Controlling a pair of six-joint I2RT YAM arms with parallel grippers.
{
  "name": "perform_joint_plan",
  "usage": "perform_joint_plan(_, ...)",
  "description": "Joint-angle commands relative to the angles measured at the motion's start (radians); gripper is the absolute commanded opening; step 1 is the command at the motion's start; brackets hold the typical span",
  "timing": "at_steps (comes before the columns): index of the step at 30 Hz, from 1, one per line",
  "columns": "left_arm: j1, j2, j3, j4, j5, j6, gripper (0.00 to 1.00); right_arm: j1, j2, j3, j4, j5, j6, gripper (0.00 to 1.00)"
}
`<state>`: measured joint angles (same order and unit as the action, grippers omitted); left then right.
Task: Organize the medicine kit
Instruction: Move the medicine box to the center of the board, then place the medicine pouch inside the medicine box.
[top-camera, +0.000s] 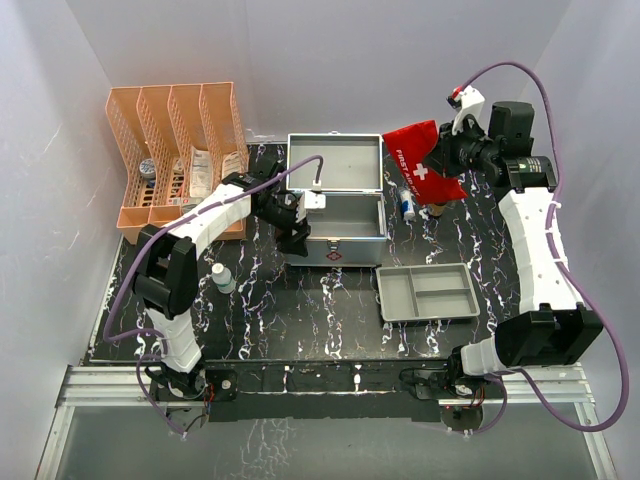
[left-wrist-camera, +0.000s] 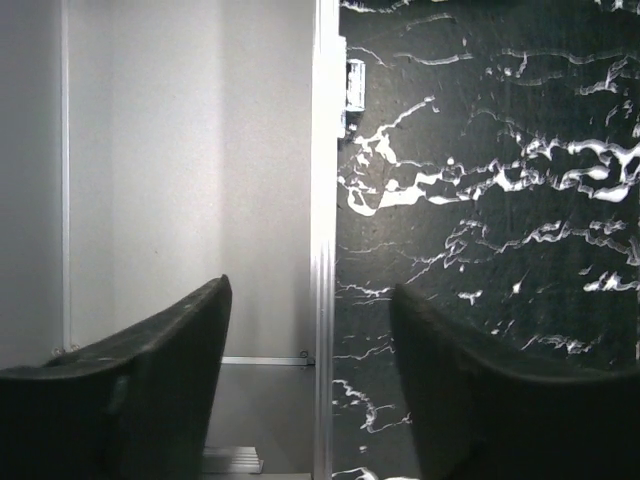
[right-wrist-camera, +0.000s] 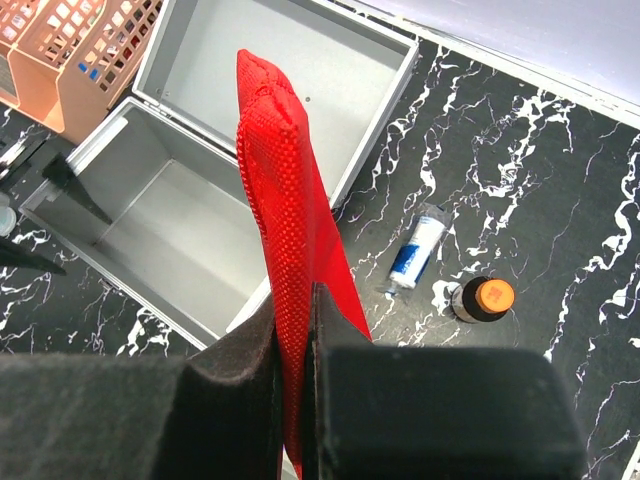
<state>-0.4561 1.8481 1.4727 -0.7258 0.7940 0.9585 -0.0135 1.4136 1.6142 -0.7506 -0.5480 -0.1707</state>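
Aloft, right gripper (right-wrist-camera: 295, 335) clamps red pouch (right-wrist-camera: 285, 200) near medicine kit (right-wrist-camera: 190, 220)

Plain white walls (top-camera: 330, 60) close in the black, white-veined marble-pattern worktop (top-camera: 300, 300) on three sides. An aluminium rail (top-camera: 100, 385) runs along its near edge. The light is soft and even.

Black surface (top-camera: 300, 310): white marble-like veining throughout. Silver-grey rectangular metal case (top-camera: 350, 215): plain grey interior, small red mark on the front. Flat red fabric pouch (top-camera: 420, 160), upper right of the top view: dotted texture, white cross and lettering. Grey divided plastic tray (top-camera: 400, 295): uniform. Peach-orange lattice plastic rack (top-camera: 220, 115): upper left. White-and-blue tube (right-wrist-camera: 415, 250). Brown bottle (right-wrist-camera: 480, 300): orange cap.
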Motion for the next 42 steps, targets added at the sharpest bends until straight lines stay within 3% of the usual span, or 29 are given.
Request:
perform_joint_plan(1, -0.005, -0.060, -0.002, 0.034, 0.023, -0.047, 0.78, 0.008, -0.005, 0.064, 0.047, -0.003, -0.009, 0.00)
perform_joint_plan(3, -0.006, -0.069, -0.014, 0.051, 0.010, -0.056, 0.90, 0.009, -0.005, 0.064, 0.045, -0.003, -0.010, 0.00)
perform_joint_plan(6, -0.005, -0.093, -0.029, 0.075, -0.005, -0.068, 0.98, 0.008, -0.003, 0.072, 0.037, -0.003, -0.014, 0.00)
perform_joint_plan(13, -0.006, -0.170, -0.032, 0.117, -0.036, -0.127, 0.99, 0.051, 0.020, 0.102, 0.022, 0.000, -0.023, 0.00)
perform_joint_plan(19, 0.029, -0.273, -0.004, 0.260, -0.142, -0.381, 0.99, 0.144, 0.108, 0.218, -0.046, 0.079, -0.078, 0.00)
perform_joint_plan(23, 0.135, -0.363, -0.009, 0.389, -0.252, -0.670, 0.99, 0.234, 0.217, 0.337, -0.104, 0.137, -0.111, 0.00)
perform_joint_plan(27, 0.313, -0.416, 0.004, 0.391, -0.285, -0.865, 0.99, 0.322, 0.311, 0.408, -0.132, 0.185, -0.162, 0.00)
perform_joint_plan(33, 0.533, -0.514, -0.069, 0.313, -0.257, -0.912, 0.99, 0.437, 0.417, 0.422, -0.213, 0.278, -0.314, 0.00)
perform_joint_plan(42, 0.604, -0.591, -0.148, 0.276, -0.217, -0.917, 0.99, 0.495, 0.498, 0.504, -0.308, 0.383, -0.462, 0.00)
